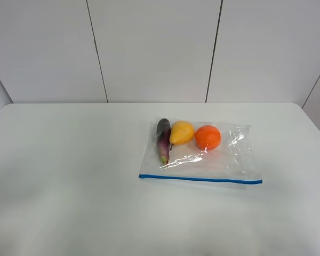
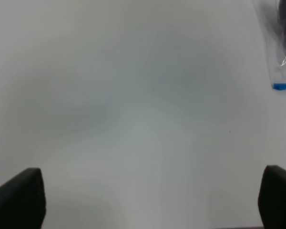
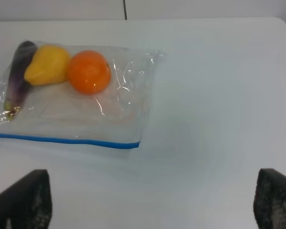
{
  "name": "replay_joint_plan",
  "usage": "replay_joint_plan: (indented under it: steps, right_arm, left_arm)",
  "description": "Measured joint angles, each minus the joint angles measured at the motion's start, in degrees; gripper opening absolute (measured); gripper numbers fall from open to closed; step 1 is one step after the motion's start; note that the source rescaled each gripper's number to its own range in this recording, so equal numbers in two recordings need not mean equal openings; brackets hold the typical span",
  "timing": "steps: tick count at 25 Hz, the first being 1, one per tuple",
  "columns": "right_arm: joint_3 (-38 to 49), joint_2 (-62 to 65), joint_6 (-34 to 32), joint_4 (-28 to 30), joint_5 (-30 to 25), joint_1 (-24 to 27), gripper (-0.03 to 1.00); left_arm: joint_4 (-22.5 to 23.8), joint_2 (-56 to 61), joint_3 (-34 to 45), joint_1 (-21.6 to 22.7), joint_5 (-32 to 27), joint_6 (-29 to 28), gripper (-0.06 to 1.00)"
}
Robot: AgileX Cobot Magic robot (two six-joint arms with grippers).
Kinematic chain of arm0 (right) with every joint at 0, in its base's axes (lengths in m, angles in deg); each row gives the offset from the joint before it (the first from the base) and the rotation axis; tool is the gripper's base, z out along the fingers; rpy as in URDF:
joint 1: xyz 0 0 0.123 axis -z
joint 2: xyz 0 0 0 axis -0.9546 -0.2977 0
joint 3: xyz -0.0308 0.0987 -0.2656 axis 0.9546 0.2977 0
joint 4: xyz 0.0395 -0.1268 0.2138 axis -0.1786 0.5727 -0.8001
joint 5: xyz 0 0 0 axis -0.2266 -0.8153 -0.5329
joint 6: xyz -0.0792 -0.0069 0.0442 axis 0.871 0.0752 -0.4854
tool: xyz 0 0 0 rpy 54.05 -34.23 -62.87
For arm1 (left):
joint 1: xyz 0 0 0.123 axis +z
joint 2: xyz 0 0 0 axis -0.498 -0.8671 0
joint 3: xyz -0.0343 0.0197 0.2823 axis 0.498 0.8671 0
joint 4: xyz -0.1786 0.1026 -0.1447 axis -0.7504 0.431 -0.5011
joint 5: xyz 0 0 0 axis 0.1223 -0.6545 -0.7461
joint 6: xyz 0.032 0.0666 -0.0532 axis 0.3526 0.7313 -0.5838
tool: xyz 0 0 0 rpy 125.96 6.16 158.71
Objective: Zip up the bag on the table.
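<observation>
A: Where's the bag (image 1: 202,152) from your seat?

B: On my high camera it lies flat on the table (image 1: 69,176), right of the middle. The blue zip strip (image 1: 200,179) runs along the edge nearest me, almost parallel to the table's near side. The fruit sits at the far end of the bag: eggplant (image 1: 163,140) leftmost, pear (image 1: 181,133) touching it, orange (image 1: 208,137) just beside the pear.

A: And the bag's corners?

B: The left end of the strip shows in my left wrist view as a short blue tab (image 2: 283,86) at the picture's margin, well apart from the left gripper (image 2: 152,200). In the right wrist view the strip's right end (image 3: 131,144) stops at a crumpled corner, with bare table beyond it toward the table's rounded corner.

A: Fingers?

B: Both pairs spread as wide as I see them go, holding nothing. On the left I see only the two dark fingertips (image 2: 19,200) over plain tabletop. The right gripper (image 3: 152,202) hangs over the table on the near side of the strip, its fingertips (image 3: 26,200) clear of the plastic.

A: Room to work?

B: Wide white surface left of the bag, a narrower band to its right, and a broad band between the strip and the near edge.
</observation>
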Motion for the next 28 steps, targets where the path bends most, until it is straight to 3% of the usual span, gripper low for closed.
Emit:
replay_joint_plan:
  steps: [28]
  right_arm:
    - [0.69, 0.0, -1.69, -0.15, 0.5, 0.0, 1.0]
  left_arm:
    - [0.0, 0.0, 0.0, 0.0, 0.0, 0.0, 1.0]
